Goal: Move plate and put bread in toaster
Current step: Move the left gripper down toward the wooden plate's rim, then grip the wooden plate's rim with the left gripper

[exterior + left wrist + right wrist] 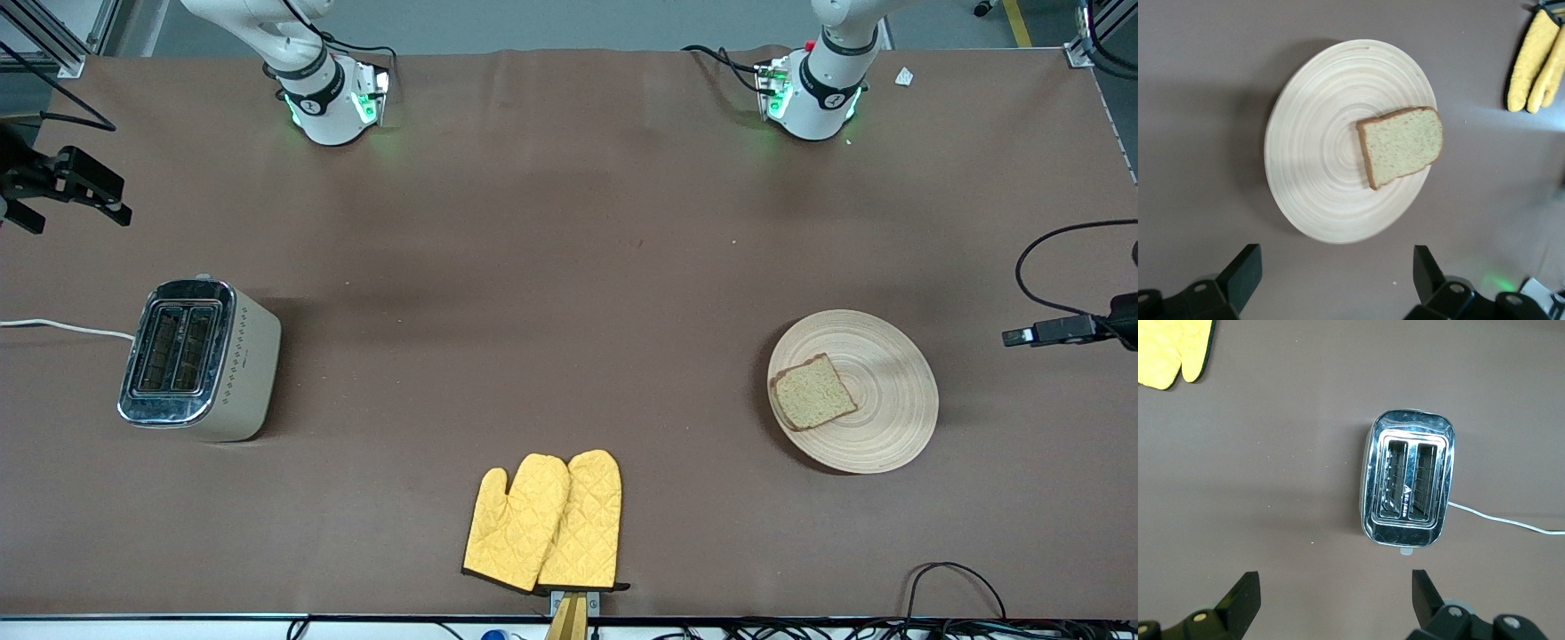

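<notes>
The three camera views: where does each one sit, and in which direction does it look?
Front view: high, across the table, facing both arm bases; shows toaster, plate, bread, oven mitts.
Left wrist view: above the plate, looking down; the open left gripper shows.
Right wrist view: above the toaster, looking down; the open right gripper shows.
Both wrist views share the oven mitts.

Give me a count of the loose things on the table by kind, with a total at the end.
Plate: 1
Bread slice, lying on the plate: 1
Toaster, both slots empty: 1
Yellow oven mitts, side by side and overlapping: 2
Total: 5
</notes>
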Controlling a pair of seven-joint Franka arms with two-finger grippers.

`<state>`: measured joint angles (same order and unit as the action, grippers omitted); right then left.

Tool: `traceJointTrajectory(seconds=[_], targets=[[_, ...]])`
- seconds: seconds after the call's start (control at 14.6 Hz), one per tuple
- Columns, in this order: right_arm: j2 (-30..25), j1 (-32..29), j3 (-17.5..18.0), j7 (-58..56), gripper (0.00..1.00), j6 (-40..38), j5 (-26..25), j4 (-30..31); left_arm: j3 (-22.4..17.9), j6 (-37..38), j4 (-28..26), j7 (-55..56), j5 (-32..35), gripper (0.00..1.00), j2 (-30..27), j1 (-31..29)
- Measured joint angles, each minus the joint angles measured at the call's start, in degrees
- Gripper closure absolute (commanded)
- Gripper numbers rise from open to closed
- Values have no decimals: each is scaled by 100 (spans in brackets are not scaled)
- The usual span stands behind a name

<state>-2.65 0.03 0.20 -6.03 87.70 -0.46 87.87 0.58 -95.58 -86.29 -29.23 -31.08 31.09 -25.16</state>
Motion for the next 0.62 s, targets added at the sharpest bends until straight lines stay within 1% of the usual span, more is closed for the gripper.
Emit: traceJointTrajectory(seconds=[0.14, 0.34, 0.48, 0.62], targets=[[0, 67, 5, -2, 0, -4, 0, 16, 2, -228, 39, -730, -233, 0, 542, -160], [-21, 221, 14, -3, 0, -22, 2, 175, 2, -327, 79, -1611, -889, 3, 1233, -361], [-65, 380, 25, 6, 0, -85, 2, 263, 5, -414, 95, -2029, -1064, 9, 1607, -457], [-124, 458, 27, 11, 0, -205, 2, 306, 7, -523, 127, -2239, -1244, 17, 1855, -516]])
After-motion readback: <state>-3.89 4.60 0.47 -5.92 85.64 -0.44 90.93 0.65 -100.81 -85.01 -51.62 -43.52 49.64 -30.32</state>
